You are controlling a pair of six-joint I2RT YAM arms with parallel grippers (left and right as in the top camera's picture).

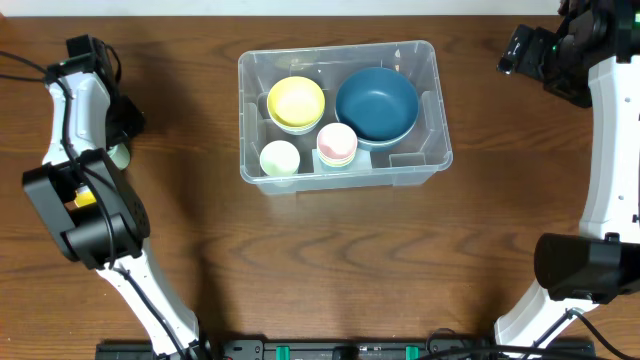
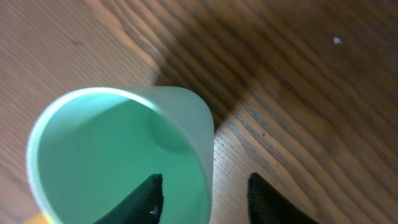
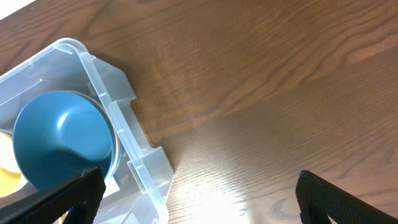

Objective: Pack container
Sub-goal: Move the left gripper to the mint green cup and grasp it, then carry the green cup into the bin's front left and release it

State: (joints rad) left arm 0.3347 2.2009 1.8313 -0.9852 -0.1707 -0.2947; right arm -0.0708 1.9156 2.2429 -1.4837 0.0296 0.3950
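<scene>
The container (image 1: 345, 180), a large clear plastic bin, stands at the table's upper middle. It holds a yellow bowl (image 1: 296, 102), a blue bowl (image 1: 376, 103), a pink cup (image 1: 337, 143) and a pale green cup (image 1: 280, 158). At the far left a mint green cup (image 2: 118, 155) stands upright on the table, and it peeks out beside the arm (image 1: 120, 155) in the overhead view. My left gripper (image 2: 205, 183) straddles its rim, one finger inside and one outside, with gaps on both sides of the wall. My right gripper (image 3: 199, 199) hangs wide open and empty over bare wood beside the container's corner (image 3: 118, 106).
The table is dark wood. The left arm's body (image 1: 85, 215) lies along the left side and the right arm (image 1: 610, 150) runs down the right edge. The blue bowl (image 3: 62, 137) shows through the bin's open top in the right wrist view.
</scene>
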